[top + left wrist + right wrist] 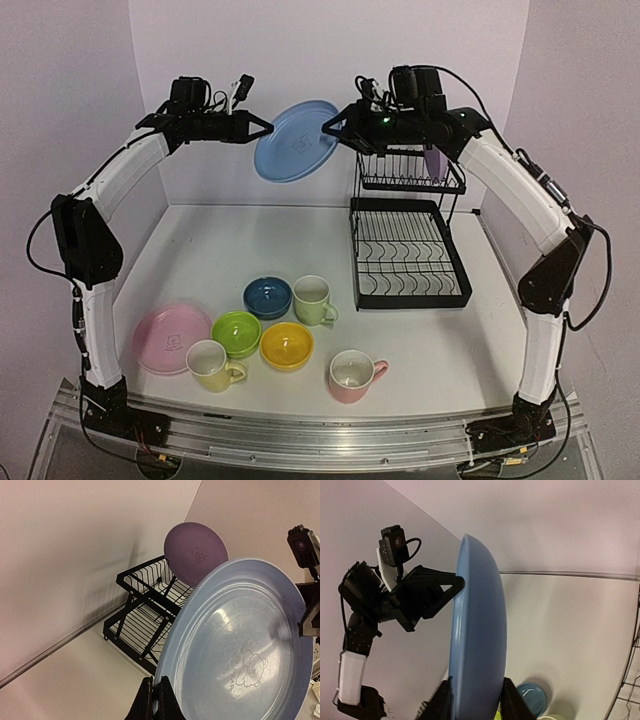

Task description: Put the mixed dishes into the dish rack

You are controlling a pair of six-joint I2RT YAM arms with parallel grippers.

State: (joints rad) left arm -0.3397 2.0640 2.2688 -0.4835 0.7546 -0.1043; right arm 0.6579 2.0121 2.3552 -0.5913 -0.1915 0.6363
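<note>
A blue plate (pixel 296 140) hangs high in the air between both arms, left of the dish rack (pixel 410 250). My left gripper (pixel 262 126) is shut on its left rim, with the fingers pinching the edge in the left wrist view (pixel 156 695). My right gripper (pixel 333 126) is at the opposite rim; in the right wrist view (pixel 476 695) its fingers are closing on both faces of the plate (pixel 477 630). A lilac plate (pixel 434 160) stands upright in the rack's upper shelf and also shows in the left wrist view (pixel 196 552).
On the table's near left lie a pink plate (pixel 170 338), yellow mug (pixel 210 365), green bowl (pixel 237 333), yellow bowl (pixel 287 345), dark blue bowl (pixel 268 297), pale green mug (pixel 313 299) and pink mug (pixel 352 375). The rack's lower tray (pixel 405 285) holds nothing.
</note>
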